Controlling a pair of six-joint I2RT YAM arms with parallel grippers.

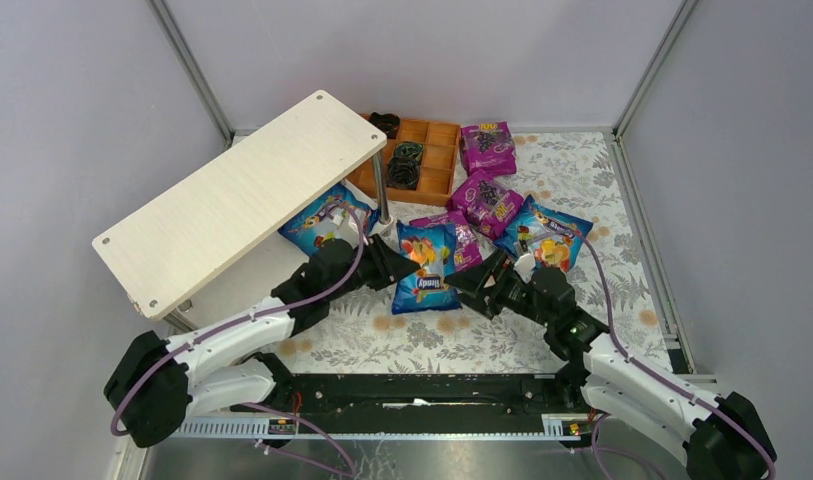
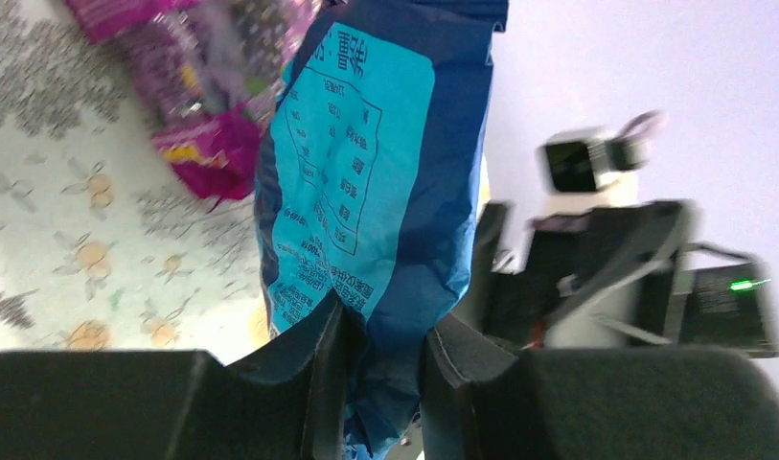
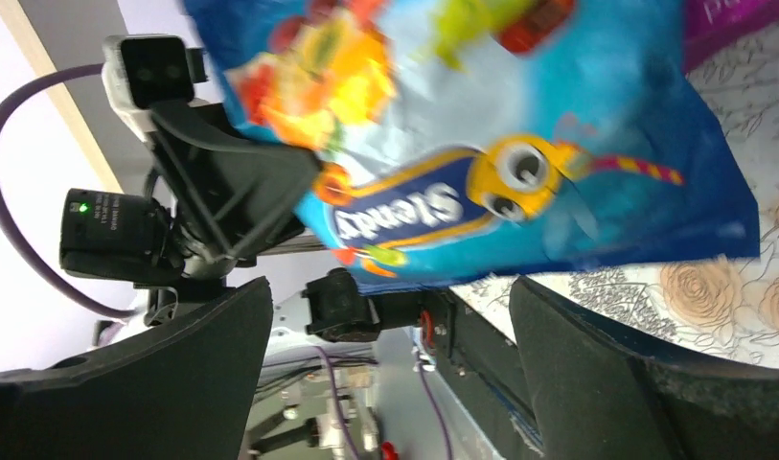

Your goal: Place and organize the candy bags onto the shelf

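Observation:
A blue candy bag (image 1: 427, 268) is lifted between the two arms at the table's middle. My left gripper (image 1: 395, 268) is shut on its left edge; in the left wrist view the jaws (image 2: 385, 355) pinch the bag's printed back (image 2: 366, 172). My right gripper (image 1: 472, 283) stands open just right of the bag, with nothing between its fingers (image 3: 385, 297); the bag's front (image 3: 481, 144) hangs just beyond its fingertips. The shelf (image 1: 247, 195) stands at the left, with another blue bag (image 1: 317, 225) on its lower level. Purple bags (image 1: 487, 148) (image 1: 487, 200) (image 1: 460, 235) and a blue one (image 1: 547, 235) lie on the floral cloth.
An orange-brown compartment tray (image 1: 427, 155) with black coiled rings (image 1: 405, 165) sits behind the shelf's post (image 1: 380, 190). Grey walls close in the table on the left, back and right. A purple bag (image 2: 203, 96) lies close to the held bag.

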